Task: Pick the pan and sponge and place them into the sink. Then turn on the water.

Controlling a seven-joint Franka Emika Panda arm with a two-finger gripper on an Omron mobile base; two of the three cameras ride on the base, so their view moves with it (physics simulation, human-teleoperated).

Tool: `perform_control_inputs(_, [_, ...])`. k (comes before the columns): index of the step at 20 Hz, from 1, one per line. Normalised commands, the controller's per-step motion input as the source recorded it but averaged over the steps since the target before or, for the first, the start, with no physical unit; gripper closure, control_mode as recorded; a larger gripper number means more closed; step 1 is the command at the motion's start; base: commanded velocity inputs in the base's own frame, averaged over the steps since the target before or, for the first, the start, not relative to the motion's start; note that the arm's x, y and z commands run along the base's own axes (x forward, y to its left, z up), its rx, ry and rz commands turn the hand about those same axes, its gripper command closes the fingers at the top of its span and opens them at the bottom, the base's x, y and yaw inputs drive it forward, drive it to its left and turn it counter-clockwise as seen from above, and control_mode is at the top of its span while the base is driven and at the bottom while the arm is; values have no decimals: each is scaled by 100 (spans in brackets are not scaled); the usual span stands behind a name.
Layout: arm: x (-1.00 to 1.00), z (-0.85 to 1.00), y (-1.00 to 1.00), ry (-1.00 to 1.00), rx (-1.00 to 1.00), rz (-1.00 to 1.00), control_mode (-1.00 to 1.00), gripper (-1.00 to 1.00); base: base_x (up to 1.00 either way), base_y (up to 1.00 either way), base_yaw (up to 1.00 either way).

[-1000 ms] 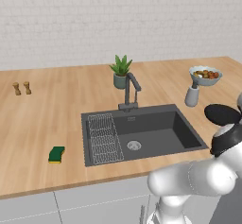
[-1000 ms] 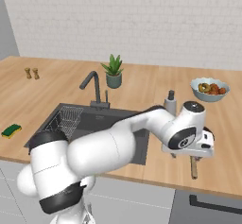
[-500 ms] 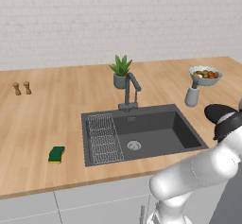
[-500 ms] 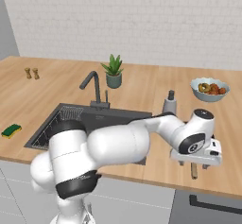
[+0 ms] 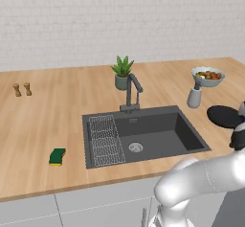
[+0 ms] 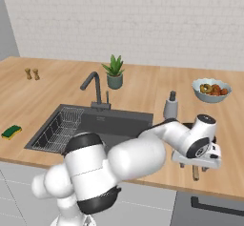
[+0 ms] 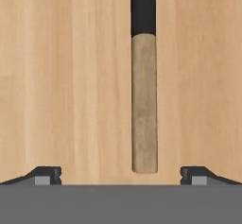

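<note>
- pincer (image 7: pixel 121 173) wide open, nothing between the jaws; hangs over the pan handle, pointing down at the wooden tabletop (image 5: pixel 57 116)
- hand view: the two dark tips stand either side of the handle's free end, apart from it
- pan (image 5: pixel 225 116) black, round, flat on the tabletop right of the sink (image 5: pixel 158 135), near the front edge; partly cut off by the arm in the left base view
- pan handle (image 7: pixel 143 100): short dark neck at the pan, then a light wood grip running toward the pincer
- right base view: pan mostly hidden behind the hand, tan handle end (image 6: pixel 195 172) sticks out below it
- sponge (image 5: pixel 57 156) green over yellow, on the tabletop left of the sink, well apart from pan and arm
- sink dark grey, wire rack (image 5: pixel 105 140) on its left side, round drain (image 5: pixel 136 147) in the basin
- faucet (image 5: pixel 131 92) behind the sink, no water running
- potted plant (image 5: pixel 122 73) just behind the faucet
- bowl of food (image 5: pixel 208 76) at back right, pale bottle (image 5: pixel 194 96) just in front of it
- two small shakers (image 5: pixel 22 89) far left
</note>
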Motion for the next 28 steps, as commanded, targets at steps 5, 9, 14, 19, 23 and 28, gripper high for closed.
perform_control_inputs(5, [40,-33,0,4,0,0,-100,-100,0,0,0])
perform_control_inputs(9, [42,-31,-9,6,0,0,-100,-100,0,0,0])
perform_control_inputs(14, [41,-24,-18,2,1,0,-100,-100,0,0,0])
perform_control_inputs(19, [32,-32,-10,0,1,0,-100,-100,0,0,0])
perform_control_inputs(23, [9,-53,0,1,0,0,-100,-100,0,0,0])
perform_control_inputs(28, [-6,-68,7,0,-7,0,-100,100,0,0,0])
